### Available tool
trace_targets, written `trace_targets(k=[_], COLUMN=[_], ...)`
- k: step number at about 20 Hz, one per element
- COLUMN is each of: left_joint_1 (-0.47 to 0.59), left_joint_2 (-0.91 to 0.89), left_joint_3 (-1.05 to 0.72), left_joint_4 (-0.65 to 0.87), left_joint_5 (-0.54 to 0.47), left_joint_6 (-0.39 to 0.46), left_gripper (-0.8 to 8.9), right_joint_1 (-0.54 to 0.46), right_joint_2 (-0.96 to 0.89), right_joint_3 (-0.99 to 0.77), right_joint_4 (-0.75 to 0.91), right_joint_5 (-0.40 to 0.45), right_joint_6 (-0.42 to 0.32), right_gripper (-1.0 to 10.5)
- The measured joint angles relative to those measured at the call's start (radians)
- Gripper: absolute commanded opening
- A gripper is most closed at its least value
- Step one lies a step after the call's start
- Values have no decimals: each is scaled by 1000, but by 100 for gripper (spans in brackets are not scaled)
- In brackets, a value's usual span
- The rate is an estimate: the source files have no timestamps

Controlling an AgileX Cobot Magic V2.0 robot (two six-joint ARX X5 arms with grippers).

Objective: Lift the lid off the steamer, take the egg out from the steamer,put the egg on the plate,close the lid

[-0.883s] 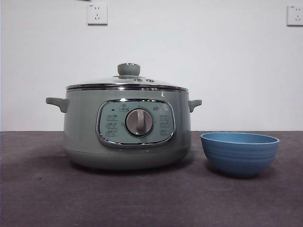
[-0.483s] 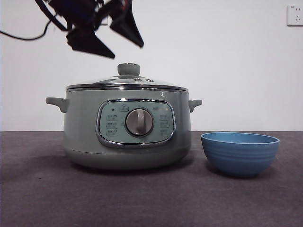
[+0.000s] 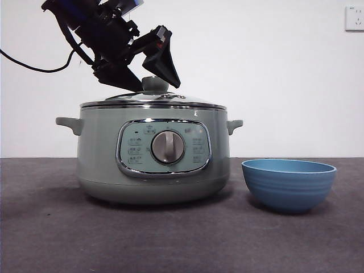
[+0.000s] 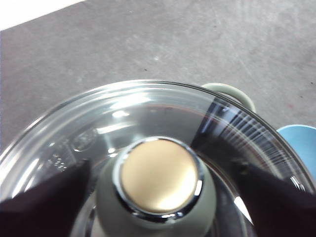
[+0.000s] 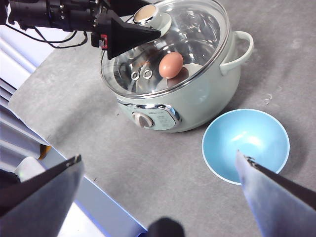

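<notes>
The pale green steamer (image 3: 153,162) stands on the dark table with the glass lid (image 3: 152,101) closed on it. My left gripper (image 3: 153,85) has come in from the upper left and is open, one jaw on each side of the lid's knob (image 4: 159,178), not touching it. Through the glass, a brown egg (image 5: 171,65) lies inside the steamer (image 5: 197,98). The blue plate (image 3: 288,185) stands empty just right of the steamer. My right gripper (image 5: 158,192) is open and empty, high above the table near the plate (image 5: 245,145).
A black cable (image 3: 34,67) hangs from the left arm. The table's edge (image 5: 74,182) runs near the steamer's control panel side. A wall socket (image 3: 354,18) is on the white wall behind.
The left arm has entered from the upper left and come down, so its open jaws now flank the lid's knob. The steamer, lid and plate have not moved.
</notes>
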Motion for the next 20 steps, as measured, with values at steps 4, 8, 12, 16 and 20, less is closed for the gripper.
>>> trace_targets(k=[4,8,12,16,20], left_joint_1=[-1,-1,-1,-1,-1], left_joint_2=[0,-2,-2,-18,-119], left_joint_3=[0,0,0,-1,-4], left_joint_4=[-12,-14,-13,-20,-42], left_joint_5=[-5,-5,-5,-8,-10], left_joint_6=[0,3,3,-5,-26], left_gripper=[36,-8,-8,-8,-8], right_joint_1=[0,0,0,0,0], right_joint_2=[0,0,0,0,0], right_joint_3=[0,0,0,0,0], right_joint_4=[0,0,0,0,4], right_joint_5=[0,0,0,0,0], right_joint_6=[0,0,0,0,0], right_gripper=[597,596,597,597,597])
